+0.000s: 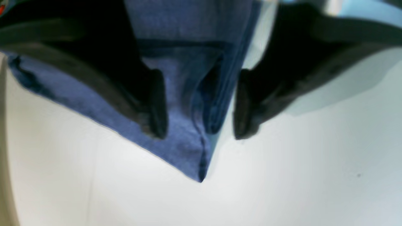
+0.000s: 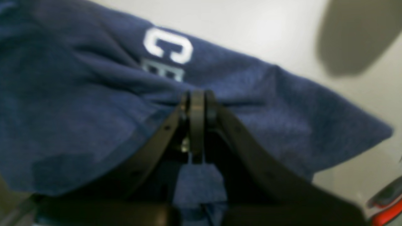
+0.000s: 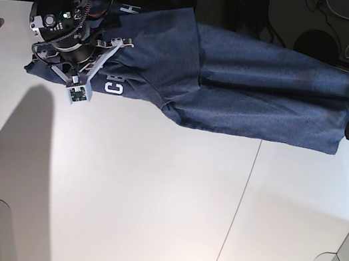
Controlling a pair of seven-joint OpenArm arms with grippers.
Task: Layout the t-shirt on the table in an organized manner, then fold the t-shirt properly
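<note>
The t-shirt point(image 3: 256, 91) lies stretched along the table's point(image 3: 168, 204) far edge, its corner between the left gripper's point(image 1: 199, 133) released jaws, while the right gripper point(image 2: 197, 103) pinches its lettered end.

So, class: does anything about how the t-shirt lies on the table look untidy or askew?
Yes. The t-shirt lies along the table's far edge, and its lettered end is bunched into uneven folds, so only some white letters show.
</note>
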